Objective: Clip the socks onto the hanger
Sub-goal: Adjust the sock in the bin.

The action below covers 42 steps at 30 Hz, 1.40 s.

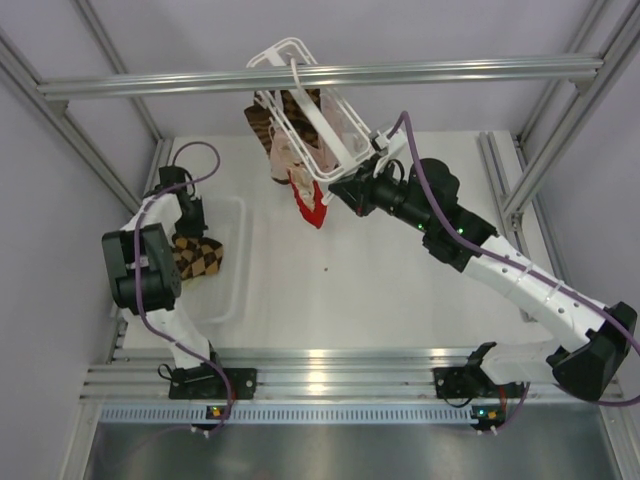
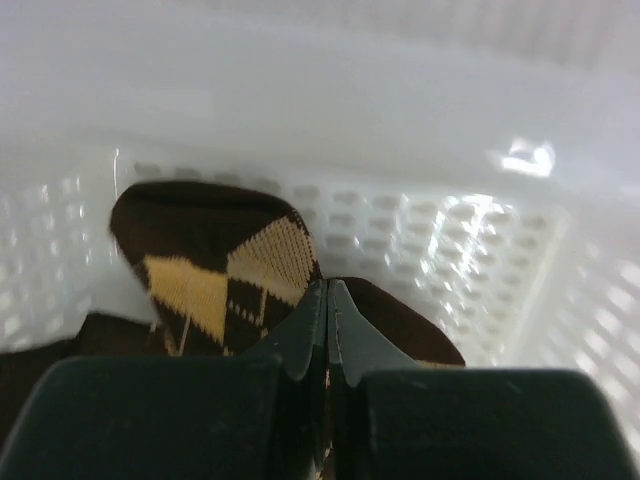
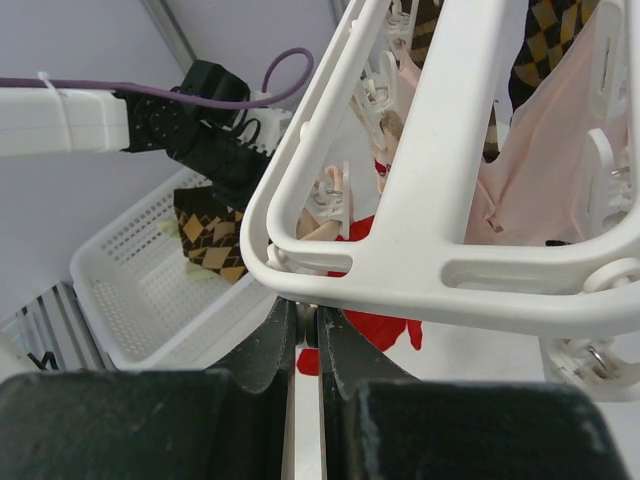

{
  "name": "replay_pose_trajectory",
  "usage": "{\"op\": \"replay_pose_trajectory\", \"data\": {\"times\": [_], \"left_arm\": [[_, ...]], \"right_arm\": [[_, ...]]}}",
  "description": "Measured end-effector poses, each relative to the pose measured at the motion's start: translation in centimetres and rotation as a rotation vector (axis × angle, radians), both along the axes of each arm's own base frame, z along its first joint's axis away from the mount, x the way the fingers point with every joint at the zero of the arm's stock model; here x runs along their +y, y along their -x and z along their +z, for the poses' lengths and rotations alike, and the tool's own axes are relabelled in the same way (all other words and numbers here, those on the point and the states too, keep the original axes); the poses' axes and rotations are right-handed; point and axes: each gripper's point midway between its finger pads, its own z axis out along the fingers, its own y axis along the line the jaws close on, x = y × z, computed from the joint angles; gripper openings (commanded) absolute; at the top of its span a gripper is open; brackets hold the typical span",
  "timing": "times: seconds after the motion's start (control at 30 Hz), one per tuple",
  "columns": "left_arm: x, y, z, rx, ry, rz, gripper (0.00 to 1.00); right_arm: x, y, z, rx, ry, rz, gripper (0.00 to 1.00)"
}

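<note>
Two checked socks here. The first sock (image 2: 220, 270) is pinched in the left pincer (image 2: 328, 292), tips together on it, inside the one white basket (image 2: 470, 240). The second sock (image 3: 548, 45) hangs on the single hanger (image 3: 440, 200) with two pink socks (image 3: 540, 180) and one red sock (image 1: 308, 205). The right pincer (image 3: 307, 320) is clamped, nearly closed, under the frame's corner.

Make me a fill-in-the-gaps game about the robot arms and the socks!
1. The left gripper is shut on a checked sock over a white ____.
2. The right gripper pinches the frame of the white ____.
3. The plain sock dangling lowest there is coloured ____.
Missing words: basket; hanger; red.
</note>
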Motion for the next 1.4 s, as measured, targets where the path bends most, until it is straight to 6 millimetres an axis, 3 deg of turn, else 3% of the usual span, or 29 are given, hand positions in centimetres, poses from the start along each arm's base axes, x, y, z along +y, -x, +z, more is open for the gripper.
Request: {"op": "replay_pose_trajectory", "data": {"times": [0.1, 0.3, 0.4, 0.5, 0.73, 0.83, 0.87, 0.9, 0.97, 1.0, 1.1, 1.27, 1.4], "left_arm": [[-0.9, 0.7, 2.5, -0.044, 0.029, -0.03, 0.0], [-2.6, 2.3, 12.0, -0.258, 0.019, -0.141, 0.0], [-3.6, 4.5, 15.1, -0.315, -0.002, -0.223, 0.0], [-4.5, 7.7, 15.1, -0.283, -0.013, -0.311, 0.0], [-6.3, 18.3, 10.7, -0.047, -0.021, -0.587, 0.0], [-6.8, 21.4, 10.8, -0.01, -0.034, -0.689, 0.0], [-6.9, 21.9, 11.0, -0.012, -0.04, -0.708, 0.21], [-7.0, 22.2, 11.2, -0.017, -0.044, -0.708, 0.31], [-6.9, 22.0, 11.4, -0.028, -0.044, -0.679, 0.46], [-6.6, 21.6, 11.5, -0.027, -0.048, -0.635, 0.48], [-5.0, 19.3, 11.8, 0.003, -0.068, -0.481, 0.48], [-0.2, 11.4, 12.2, -0.011, -0.177, -0.175, 0.49], [2.2, 9.6, 11.2, 0.003, -0.242, -0.005, 0.51]], "right_arm": [[0.0, 0.0, 0.0, -0.001, 0.0, 0.002, 0.0], [-0.2, 0.1, 0.3, -0.008, -0.005, 0.004, 0.0], [-0.4, 0.3, 0.8, -0.021, -0.011, 0.006, 0.0], [-0.7, 0.6, 1.1, -0.034, -0.022, 0.008, 0.0], [-0.9, 0.8, 1.8, -0.053, -0.039, 0.013, 0.0], [-0.9, 0.9, 1.8, -0.056, -0.041, 0.017, 0.0], [-0.9, 1.0, 1.7, -0.056, -0.041, 0.018, 0.0], [-0.9, 1.0, 1.7, -0.057, -0.041, 0.018, 0.0], [-0.9, 1.0, 1.8, -0.062, -0.044, 0.02, 0.0], [-1.0, 1.0, 1.8, -0.066, -0.045, 0.02, 0.0], [-1.0, 1.1, 1.9, -0.068, -0.047, 0.022, 0.0], [-1.0, 1.1, 1.9, -0.069, -0.046, 0.022, 0.0], [-1.0, 1.0, 1.9, -0.071, -0.047, 0.018, 0.0]]}}
